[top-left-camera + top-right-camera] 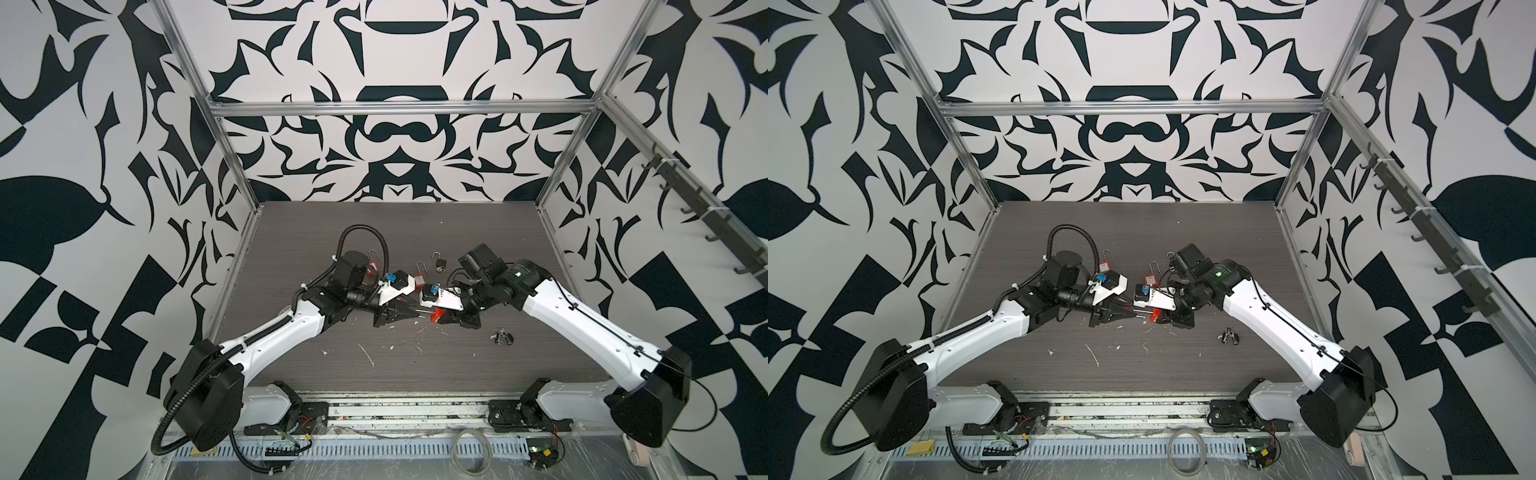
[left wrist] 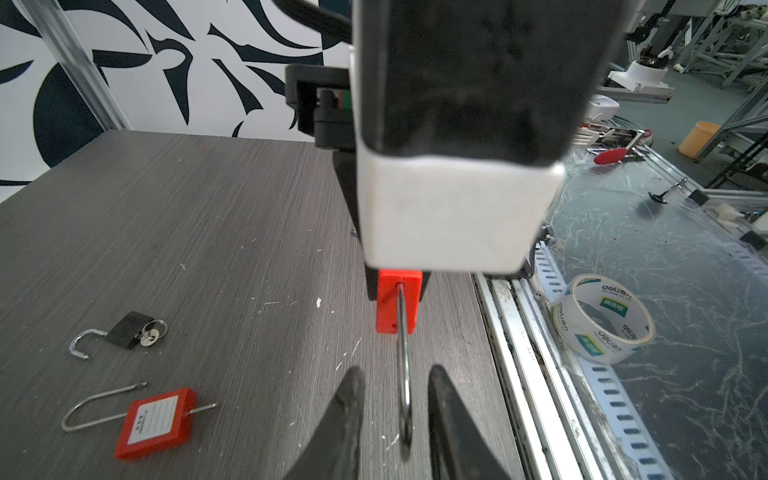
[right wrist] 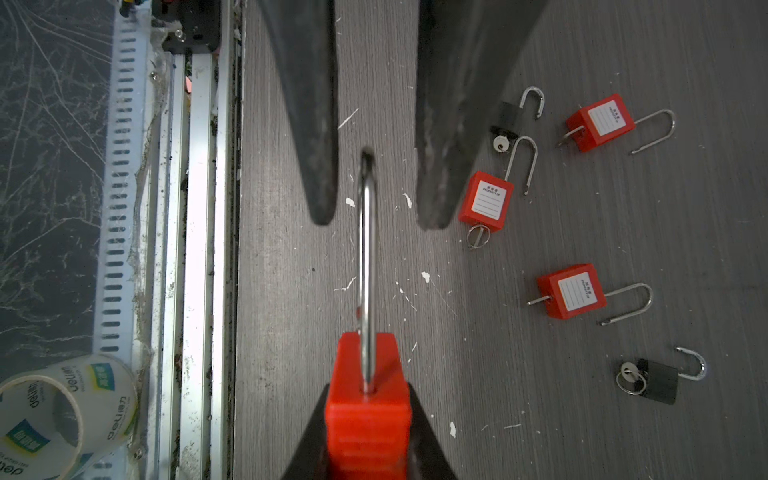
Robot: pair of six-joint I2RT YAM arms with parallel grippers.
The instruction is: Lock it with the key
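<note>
the right jaws are clenched on the body of a red padlock (image 3: 368, 409), held over the table (image 1: 415, 365) near its middle in both top views, its steel shackle (image 3: 365, 249) pointing toward the other arm. the left jaws stand released, one fingertip (image 2: 351, 399) on either side of the shackle's bend with a gap on both sides. spare red padlocks (image 3: 573, 291) and black padlocks (image 3: 658, 380), keys (image 3: 627, 371) in them, lie on the table farther back.
</note>
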